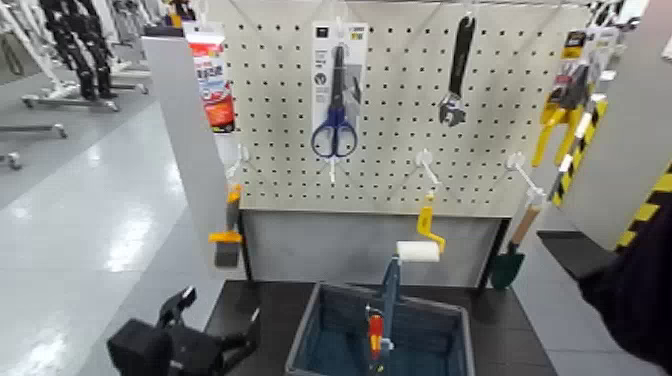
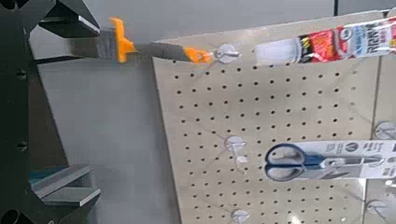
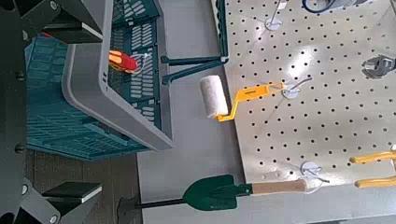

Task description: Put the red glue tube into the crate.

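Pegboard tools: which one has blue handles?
The scissors pack, hanging at the pegboard's top middle. The wrench beside it is black, and the paint roller below has a yellow handle.

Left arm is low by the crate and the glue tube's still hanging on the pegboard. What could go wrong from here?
1. The red glue tube hangs high at the pegboard's left edge, far above the left gripper, so the reach is long and may fall short.
2. An orange-handled tool hangs just below it and could be knocked off.
3. The crate already holds a red-handled tool, so the dropped tube may land on it.
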`<control>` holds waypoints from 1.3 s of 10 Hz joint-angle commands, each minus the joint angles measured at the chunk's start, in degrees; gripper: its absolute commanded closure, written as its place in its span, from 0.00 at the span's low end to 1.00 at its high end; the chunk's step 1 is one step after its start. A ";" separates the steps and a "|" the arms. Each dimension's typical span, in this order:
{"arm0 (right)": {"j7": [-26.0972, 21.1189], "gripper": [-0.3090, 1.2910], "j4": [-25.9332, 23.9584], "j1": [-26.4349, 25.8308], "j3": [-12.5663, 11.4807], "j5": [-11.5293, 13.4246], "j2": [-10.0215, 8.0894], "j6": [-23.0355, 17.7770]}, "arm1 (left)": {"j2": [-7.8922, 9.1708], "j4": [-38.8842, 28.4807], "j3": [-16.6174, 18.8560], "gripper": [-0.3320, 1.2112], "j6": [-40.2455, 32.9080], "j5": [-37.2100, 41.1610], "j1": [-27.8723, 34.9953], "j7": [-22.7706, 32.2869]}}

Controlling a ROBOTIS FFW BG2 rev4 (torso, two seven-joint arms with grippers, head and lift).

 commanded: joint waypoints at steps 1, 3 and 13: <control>0.00 0.30 -0.09 0.00 -0.04 0.00 7.21 0.25 | -0.97 -6.25 2.31 0.28 10.69 2.37 -4.18 -0.18; 0.00 0.30 -0.09 0.00 -0.04 0.00 7.21 0.43 | -0.97 -6.69 5.65 0.29 18.60 6.50 -11.30 -9.49; 0.00 0.30 -0.09 -0.35 0.31 0.00 7.03 0.95 | 4.48 1.57 11.10 0.29 29.32 18.01 -35.21 -24.52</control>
